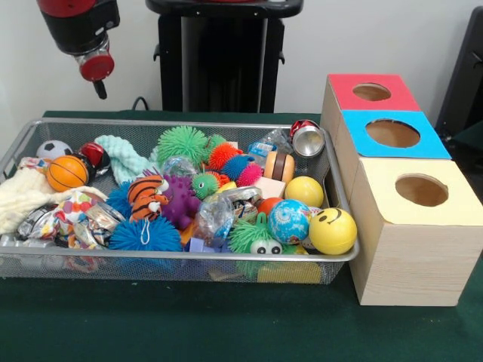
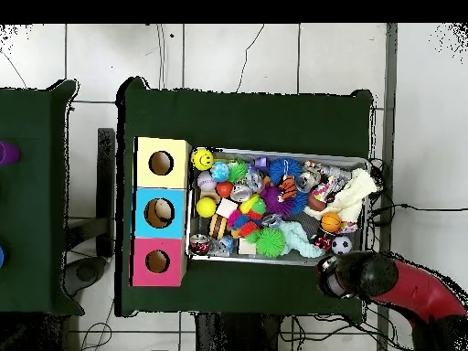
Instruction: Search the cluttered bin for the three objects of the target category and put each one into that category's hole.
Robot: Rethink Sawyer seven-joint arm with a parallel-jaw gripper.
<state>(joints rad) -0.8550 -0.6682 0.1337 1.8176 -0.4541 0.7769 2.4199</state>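
Observation:
The bin (image 1: 189, 256) is a wide silver wire-mesh basket on the green table, packed with toys; it also shows in the overhead view (image 2: 292, 154). The hole (image 1: 371, 92) is the round cut-out in the red-topped wooden box at the back of the row of boxes, also in the overhead view (image 2: 157, 261). My gripper (image 1: 99, 84) hangs above the table behind the bin's left end, clear of the toys and holding nothing I can see. In the overhead view the gripper (image 2: 333, 277) sits just outside the bin's corner nearest the robot.
The bin holds a basketball (image 1: 66, 172), a soccer ball (image 1: 53, 149), a yellow smiley ball (image 1: 332, 230), a blue globe ball (image 1: 288, 221), spiky green (image 1: 181, 143) and blue (image 1: 143, 235) toys and a tiger plush (image 1: 147, 196). Blue-topped (image 1: 392, 133) and yellow-topped (image 1: 421, 190) boxes stand beside the red one.

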